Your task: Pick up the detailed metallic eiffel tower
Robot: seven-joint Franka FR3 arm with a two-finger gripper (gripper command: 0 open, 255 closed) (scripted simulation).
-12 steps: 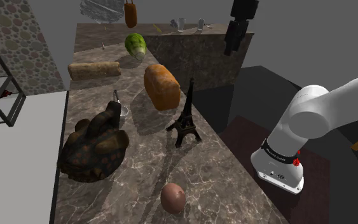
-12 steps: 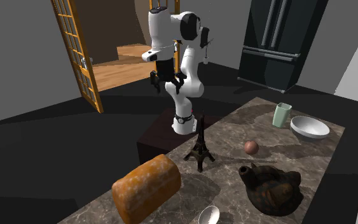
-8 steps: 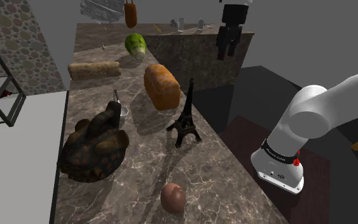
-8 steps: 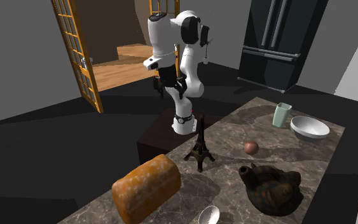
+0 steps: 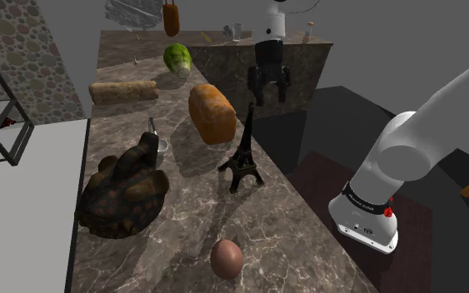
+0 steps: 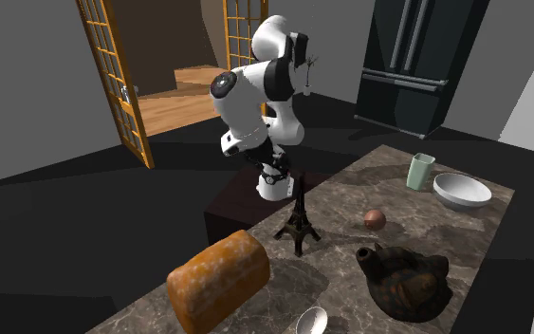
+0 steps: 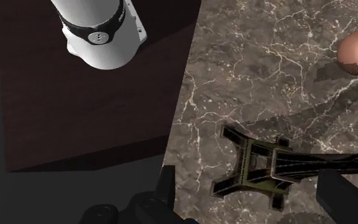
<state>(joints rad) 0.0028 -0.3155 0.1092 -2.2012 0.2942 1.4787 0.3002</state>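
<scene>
The black gripper [image 5: 270, 93] hovers wide open and empty above the dark Eiffel tower [image 5: 242, 156], which stands upright near the marble counter's [image 5: 182, 225] right edge. A bread loaf [image 5: 212, 112] lies just beyond it, a brown ball [image 5: 227, 258] nearer.

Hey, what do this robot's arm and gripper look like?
The arm is white, with rounded tubular links and dark joints. Its base carries a black band with small red marks. The gripper is all black, with two jointed fingers.
</scene>
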